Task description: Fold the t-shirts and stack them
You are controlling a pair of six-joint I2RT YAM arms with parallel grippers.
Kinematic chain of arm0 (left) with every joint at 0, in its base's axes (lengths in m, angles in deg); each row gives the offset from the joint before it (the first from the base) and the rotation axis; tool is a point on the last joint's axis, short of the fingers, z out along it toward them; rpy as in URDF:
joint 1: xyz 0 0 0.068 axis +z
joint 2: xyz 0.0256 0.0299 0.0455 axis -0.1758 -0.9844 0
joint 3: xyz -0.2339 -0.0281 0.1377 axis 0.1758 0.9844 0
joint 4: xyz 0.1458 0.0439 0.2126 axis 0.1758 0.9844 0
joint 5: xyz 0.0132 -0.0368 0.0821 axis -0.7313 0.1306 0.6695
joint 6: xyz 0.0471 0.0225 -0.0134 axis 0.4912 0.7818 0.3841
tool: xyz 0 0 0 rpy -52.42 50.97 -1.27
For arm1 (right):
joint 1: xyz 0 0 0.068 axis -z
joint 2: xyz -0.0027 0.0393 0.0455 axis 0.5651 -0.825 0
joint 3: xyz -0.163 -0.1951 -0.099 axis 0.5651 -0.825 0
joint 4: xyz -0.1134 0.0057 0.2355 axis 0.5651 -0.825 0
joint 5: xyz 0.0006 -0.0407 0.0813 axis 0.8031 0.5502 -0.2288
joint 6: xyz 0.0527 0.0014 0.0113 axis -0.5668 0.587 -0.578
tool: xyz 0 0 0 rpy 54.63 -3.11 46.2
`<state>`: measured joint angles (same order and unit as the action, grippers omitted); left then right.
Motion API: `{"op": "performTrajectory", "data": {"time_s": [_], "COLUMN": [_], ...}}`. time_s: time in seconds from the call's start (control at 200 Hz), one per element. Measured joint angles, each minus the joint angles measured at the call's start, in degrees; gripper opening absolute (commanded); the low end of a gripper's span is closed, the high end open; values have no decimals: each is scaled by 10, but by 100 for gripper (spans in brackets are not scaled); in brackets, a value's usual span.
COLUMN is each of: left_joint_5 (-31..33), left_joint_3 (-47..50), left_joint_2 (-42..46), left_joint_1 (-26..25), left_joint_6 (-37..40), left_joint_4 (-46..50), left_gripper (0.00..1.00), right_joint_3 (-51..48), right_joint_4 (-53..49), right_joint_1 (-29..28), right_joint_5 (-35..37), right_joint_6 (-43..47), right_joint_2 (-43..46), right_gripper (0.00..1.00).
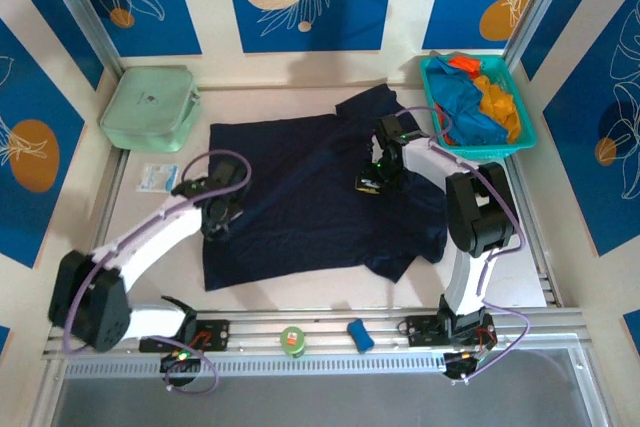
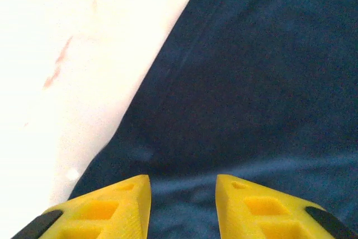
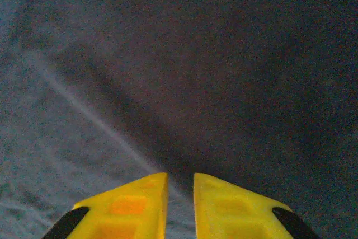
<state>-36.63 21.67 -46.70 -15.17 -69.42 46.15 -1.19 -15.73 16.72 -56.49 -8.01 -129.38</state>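
Navy cloth covers the middle of the white table point(image 1: 150, 247): the large navy t-shirt point(image 1: 300, 197) lies spread flat, one sleeve reaching toward the far right.

Left arm: extends from its base at the near left, angled up and right. The left gripper point(image 1: 218, 215) hangs over the shirt's left edge. In the left wrist view its yellow fingers point(image 2: 120, 208) stand apart, with navy cloth showing in the gap and nothing between them; bare table lies to their left.

Right arm: rises from the near right, then bends back leftward over the shirt. The right gripper point(image 1: 372, 181) points down at the shirt's right half. In the right wrist view its fingers are drawn close, with a narrow slit left between them. A crease in the cloth runs into that slit; whether cloth is clamped cannot be determined.

Surroundings: a teal basket point(image 1: 528, 132) at the far right corner holds a bright blue t-shirt point(image 1: 462, 107), an orange t-shirt point(image 1: 503, 102) and a red t-shirt point(image 1: 462, 64), all bunched. A pale green box point(image 1: 150, 107) sits at the far left. A small white packet point(image 1: 157, 177) lies just beside the left arm. A green tape roll point(image 1: 291, 340) and a blue object point(image 1: 359, 335) rest on the near rail, between the arm bases.

Markings: print on the box and the packet is too small to read.
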Motion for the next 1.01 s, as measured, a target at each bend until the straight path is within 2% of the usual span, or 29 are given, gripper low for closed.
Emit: {"op": "performTrajectory", "data": {"time_s": [0.17,0.385,0.56,0.73,1.006], "left_joint_5": [-47,-87,-94,-94,-91], "left_joint_3": [-136,-263,-375,-500,-658], "left_joint_2": [-180,-353,-449,-527,-612], "left_joint_1": [41,60,85,112,141], "left_joint_6": [94,143,168,195,232], "left_joint_4": [-82,-123,-90,-43,31], "left_gripper": [26,24,23,22,23], "right_joint_3": [0,-16,-20,-23,0], "right_joint_4": [7,15,22,29,30], "right_joint_1": [22,18,7,-34,-67], "right_joint_5": [-1,-2,-5,-6,-23], "right_joint_6": [-21,-42,-66,-93,-122], "right_joint_2": [-19,-31,-39,-39,-57], "right_gripper": [4,0,0,0,0]}}
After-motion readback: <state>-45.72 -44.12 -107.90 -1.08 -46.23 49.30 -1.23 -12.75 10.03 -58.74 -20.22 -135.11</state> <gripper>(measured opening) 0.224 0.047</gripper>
